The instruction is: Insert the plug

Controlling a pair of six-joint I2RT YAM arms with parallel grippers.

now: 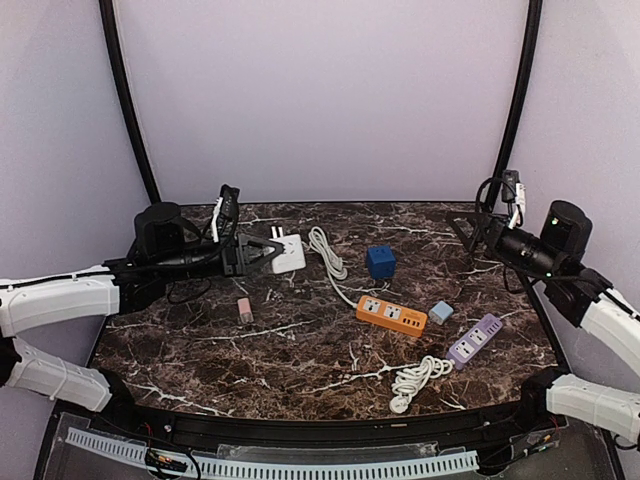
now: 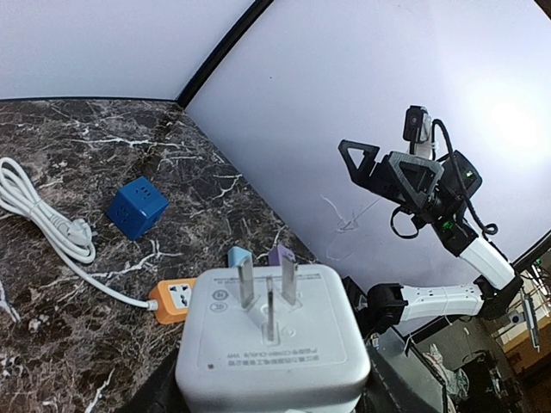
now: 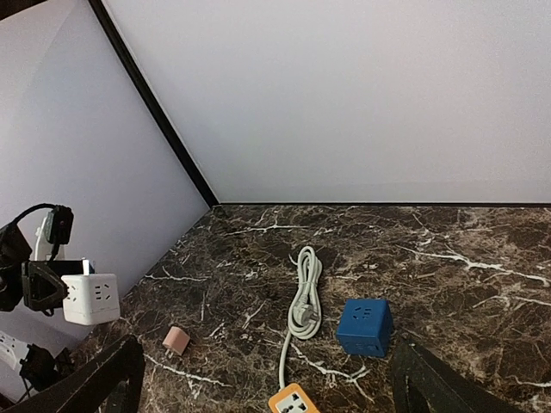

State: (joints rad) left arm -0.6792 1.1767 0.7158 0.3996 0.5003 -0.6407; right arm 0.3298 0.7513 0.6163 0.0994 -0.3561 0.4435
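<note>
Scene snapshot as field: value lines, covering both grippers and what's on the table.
left gripper: shut on white cube plug, lifted off the table, prongs pointing up
right gripper: open, empty, raised
orange power strip: mid-table, white cord attached
purple power strip: right of the orange one
blue cube: behind the orange strip
light blue block: between the strips
pink block: left side
plug inserted: no

My left arm (image 1: 60, 300) comes in from 8 o'clock with its forearm lying roughly level. Its hand (image 1: 268, 252) points toward 3 o'clock and is clamped on a white plug block (image 1: 290, 253), held up off the surface. My right arm (image 1: 600, 320) climbs from 4 o'clock, elbow bent. Its hand (image 1: 470, 228) is raised near 2 o'clock and aimed toward 9 o'clock, with the fingers (image 3: 103, 379) spread wide apart.
</note>
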